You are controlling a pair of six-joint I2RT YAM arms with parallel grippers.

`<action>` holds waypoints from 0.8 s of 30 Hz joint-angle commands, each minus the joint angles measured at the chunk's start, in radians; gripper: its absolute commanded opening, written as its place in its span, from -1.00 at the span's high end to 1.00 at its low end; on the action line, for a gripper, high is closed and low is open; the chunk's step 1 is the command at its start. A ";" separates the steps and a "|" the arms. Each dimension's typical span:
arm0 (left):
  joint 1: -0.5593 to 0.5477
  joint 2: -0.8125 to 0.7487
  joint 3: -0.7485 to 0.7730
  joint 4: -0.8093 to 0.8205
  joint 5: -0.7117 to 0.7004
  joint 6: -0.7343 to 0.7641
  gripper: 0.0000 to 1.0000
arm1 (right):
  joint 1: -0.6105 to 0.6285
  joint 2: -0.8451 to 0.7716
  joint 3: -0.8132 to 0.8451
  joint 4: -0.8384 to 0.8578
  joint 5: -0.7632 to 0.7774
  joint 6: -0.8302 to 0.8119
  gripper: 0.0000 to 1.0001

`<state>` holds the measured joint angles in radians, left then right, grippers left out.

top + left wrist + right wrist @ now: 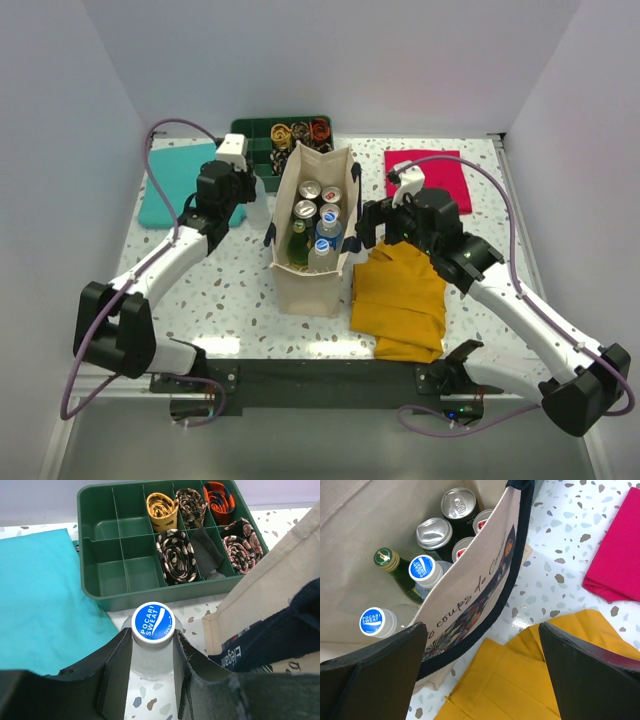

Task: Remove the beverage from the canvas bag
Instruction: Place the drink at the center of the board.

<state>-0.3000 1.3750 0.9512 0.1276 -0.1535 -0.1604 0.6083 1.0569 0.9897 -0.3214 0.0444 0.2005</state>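
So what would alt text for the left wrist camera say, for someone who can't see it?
The left claw grips a clear bottle with a blue cap, outside the canvas bag at right. Behind it sits a green divided tray holding rolled ties, with a teal cloth at left.

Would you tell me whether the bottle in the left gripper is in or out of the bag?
Out: the left gripper clamps the bottle over the table, beside the bag.
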 commanded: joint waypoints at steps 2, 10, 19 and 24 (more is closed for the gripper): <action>0.019 0.018 0.060 0.268 0.012 0.022 1.00 | 0.002 -0.012 0.021 0.028 0.031 -0.009 -0.97; 0.025 0.047 0.018 0.382 0.028 0.022 1.00 | 0.002 0.000 0.021 0.033 0.020 -0.006 -0.97; 0.025 0.094 0.057 0.391 0.011 0.047 1.00 | 0.001 -0.009 0.020 0.028 0.026 -0.007 -0.97; 0.029 0.114 0.061 0.385 -0.034 0.064 1.00 | 0.002 -0.003 0.020 0.027 0.028 -0.010 -0.97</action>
<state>-0.2840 1.4982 0.9440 0.3313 -0.1410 -0.1333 0.6083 1.0584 0.9897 -0.3210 0.0608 0.2005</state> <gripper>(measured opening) 0.397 0.983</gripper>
